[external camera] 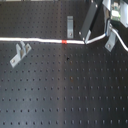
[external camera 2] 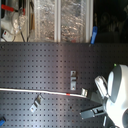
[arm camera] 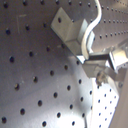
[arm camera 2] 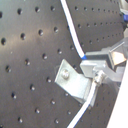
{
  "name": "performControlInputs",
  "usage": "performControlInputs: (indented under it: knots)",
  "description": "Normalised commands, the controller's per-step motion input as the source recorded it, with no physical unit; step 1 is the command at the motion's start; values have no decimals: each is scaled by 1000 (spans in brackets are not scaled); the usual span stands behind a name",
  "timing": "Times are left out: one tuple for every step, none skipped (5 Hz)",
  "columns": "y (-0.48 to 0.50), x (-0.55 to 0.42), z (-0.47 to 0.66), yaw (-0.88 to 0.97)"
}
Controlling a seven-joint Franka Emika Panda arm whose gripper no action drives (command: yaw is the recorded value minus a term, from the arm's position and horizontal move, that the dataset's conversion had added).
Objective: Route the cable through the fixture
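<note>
**Observer:** Where is the cable right now?

**Operator:** I see the cable point(external camera: 35, 40) as a thin white line lying across the counter point(external camera: 65, 95), running from the first exterior view's left edge straight to my pincer point(external camera: 86, 41). Its red band point(external camera: 64, 41) sits on the cord a little short of the pincer. In the second exterior view the same cord point(external camera 2: 35, 91) crosses the perforated board to the pincer point(external camera 2: 86, 93), red band point(external camera 2: 68, 93) included.

**Observer:** And the pincer itself?

**Operator:** Narrow, pinched on the cable. In the first wrist view the cord point(arm camera: 90, 35) curves down into the fingertips point(arm camera: 94, 60), and in the second wrist view it point(arm camera 2: 72, 35) enters between the fingers point(arm camera 2: 97, 65) and comes out on the other side.

**Observer:** What is next to it?

**Operator:** One metal bracket point(arm camera 2: 75, 82) stands just beside the pincer, bolted to the board; the cord passes close along it, though I cannot tell whether it touches. The first wrist view shows that bracket point(arm camera: 70, 30) too. Another bracket point(external camera: 70, 26) stands behind the pincer in the first exterior view, near it. One more point(external camera: 21, 52) is well away from the pincer, beside the cord's far stretch, and the cord is apart from it.
</note>
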Motion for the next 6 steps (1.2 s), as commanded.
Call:
performControlInputs:
  knots:
    - [-9,-24,183,-37]
    - [-310,-226,14,0]
    - [-308,-278,8,0]
    - [-507,-301,-188,0]
    - [-509,-291,-378,83]
    - [-8,-63,-24,86]
